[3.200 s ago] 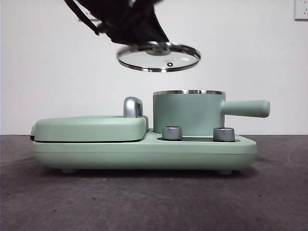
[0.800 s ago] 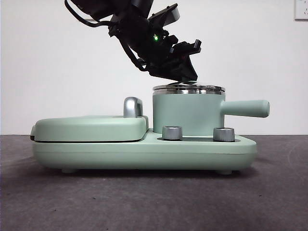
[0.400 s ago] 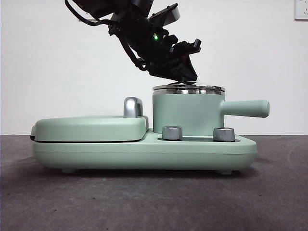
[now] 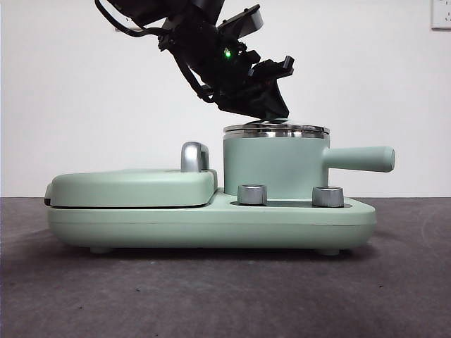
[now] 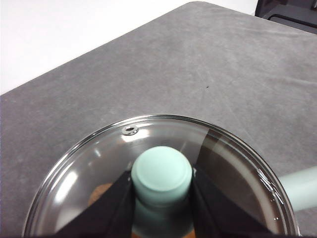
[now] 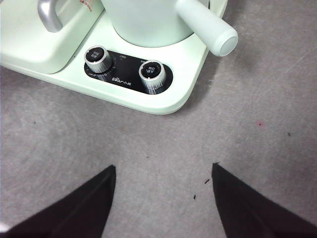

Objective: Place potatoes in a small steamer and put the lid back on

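Glass lid (image 5: 163, 198) seated flat on the steel rim of the small mint-green steamer (image 4: 275, 165), its mint-green knob (image 5: 161, 171) pinched between the two black jaws of the left end effector (image 4: 271, 113), closed on the knob from either side. Held so, by the look of it, because the knob is the one part of the lid that offers a grip and keeps the glass level while it settles on the rim. Directly beneath the left end effector, through the glass, a patch of orange-brown: the potato (image 5: 101, 191), already inside the pot. Small steam hole (image 5: 130, 130) in the lid just beyond the knob, away from the wrist. Straight side handle (image 4: 359, 158) of the steamer pointing away from the left end effector, clear of the lowering arm. Below the pot, two steel dials (image 6: 151, 72) on the appliance base (image 4: 211, 222), with the flat hinged griddle cover (image 4: 130, 186) and its chrome handle (image 4: 194, 156) alongside, shut and out of the way. Right end effector (image 6: 161, 198) parked above bare grey tabletop (image 6: 163, 148) a little short of the dials, jaws spread wide and holding nothing, evidently waiting with no part left to play. Remaining, in all likelihood: release of the knob and a straight lift away.
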{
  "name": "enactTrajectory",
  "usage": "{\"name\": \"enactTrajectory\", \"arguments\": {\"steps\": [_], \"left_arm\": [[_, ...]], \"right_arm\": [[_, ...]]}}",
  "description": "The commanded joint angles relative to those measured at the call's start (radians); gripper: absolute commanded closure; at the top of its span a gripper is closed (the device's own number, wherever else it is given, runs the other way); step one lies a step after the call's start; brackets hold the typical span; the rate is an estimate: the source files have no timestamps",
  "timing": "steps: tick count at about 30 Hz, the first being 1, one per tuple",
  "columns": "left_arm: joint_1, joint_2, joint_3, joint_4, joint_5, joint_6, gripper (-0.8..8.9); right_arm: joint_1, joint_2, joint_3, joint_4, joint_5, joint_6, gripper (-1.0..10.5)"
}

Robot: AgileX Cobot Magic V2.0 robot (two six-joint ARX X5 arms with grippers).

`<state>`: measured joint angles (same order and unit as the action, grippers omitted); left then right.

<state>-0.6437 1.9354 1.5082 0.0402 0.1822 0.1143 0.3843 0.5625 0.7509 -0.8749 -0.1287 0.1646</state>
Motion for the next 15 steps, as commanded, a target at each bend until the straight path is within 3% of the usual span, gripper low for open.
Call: {"name": "enactTrajectory", "arguments": {"steps": [1, 5, 15], "left_arm": [[-0.005, 0.031, 0.005, -0.048, 0.019, -0.053, 8.04], [0.014, 0.031, 0.005, -0.048, 0.034, -0.109, 8.04], [0.026, 0.031, 0.005, -0.052, 0.036, -0.089, 8.03]], "right_arm": [[0.004, 0.004, 0.006, 0.006, -0.002, 0.004, 6.5], [0.004, 0.004, 0.006, 0.005, -0.002, 0.004, 6.5], [0.004, 0.004, 0.006, 0.005, -0.002, 0.004, 6.5]]}}
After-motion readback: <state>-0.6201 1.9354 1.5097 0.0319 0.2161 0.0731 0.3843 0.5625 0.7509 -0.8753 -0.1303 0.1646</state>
